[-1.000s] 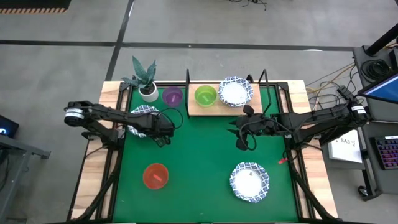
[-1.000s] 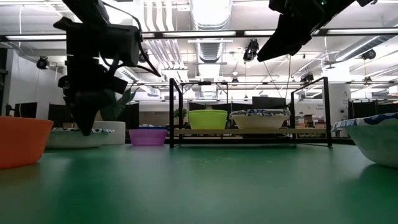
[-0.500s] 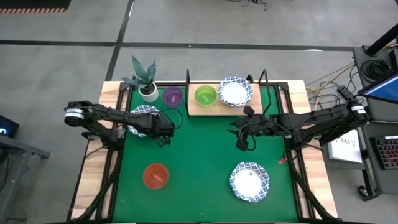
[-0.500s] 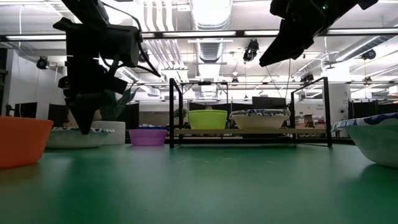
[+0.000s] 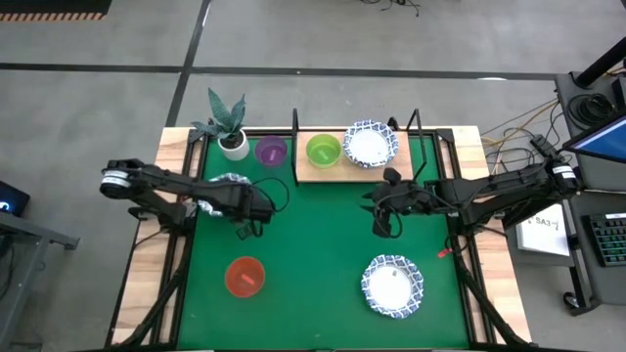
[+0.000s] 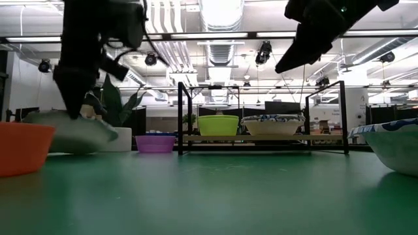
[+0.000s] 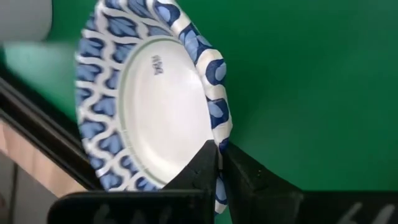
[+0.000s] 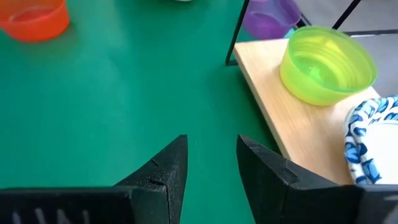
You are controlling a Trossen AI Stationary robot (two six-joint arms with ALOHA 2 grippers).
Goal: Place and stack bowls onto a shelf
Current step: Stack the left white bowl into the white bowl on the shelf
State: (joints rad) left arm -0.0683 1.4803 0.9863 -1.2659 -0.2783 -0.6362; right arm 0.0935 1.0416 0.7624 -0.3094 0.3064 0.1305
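My left gripper (image 5: pixel 242 211) is shut on a white bowl with a blue patterned rim (image 7: pixel 155 106) at the mat's left side, and the bowl sits tilted in the low view (image 6: pixel 72 132). My right gripper (image 5: pixel 380 225) hangs open over the mat in front of the shelf (image 5: pixel 337 172), with nothing between its fingers. On the shelf stand a green bowl (image 5: pixel 324 150) and a second patterned bowl (image 5: pixel 370 144). A purple bowl (image 5: pixel 271 151) rests on the mat left of the shelf. A red bowl (image 5: pixel 245 276) and a third patterned bowl (image 5: pixel 392 286) sit near the front. My left gripper pinches the bowl's blue patterned rim (image 7: pixel 217 134) between its two fingers, one inside the bowl and one outside, on the side toward the table's middle. The bowl is tilted and raised. Whether its far side touches the mat I cannot tell.
A small white pot with a green plant (image 5: pixel 231 129) stands at the far left corner, close behind the held bowl. The shelf's black uprights (image 5: pixel 295 125) rise at its corners. Bare green mat (image 5: pixel 313 244) lies between the two arms.
My left gripper has shut on the patterned bowl's rim and then risen, drifting a little toward the table's left edge. The bowl, which lay flat on the mat, is now raised and tipped. My right gripper has barely moved.
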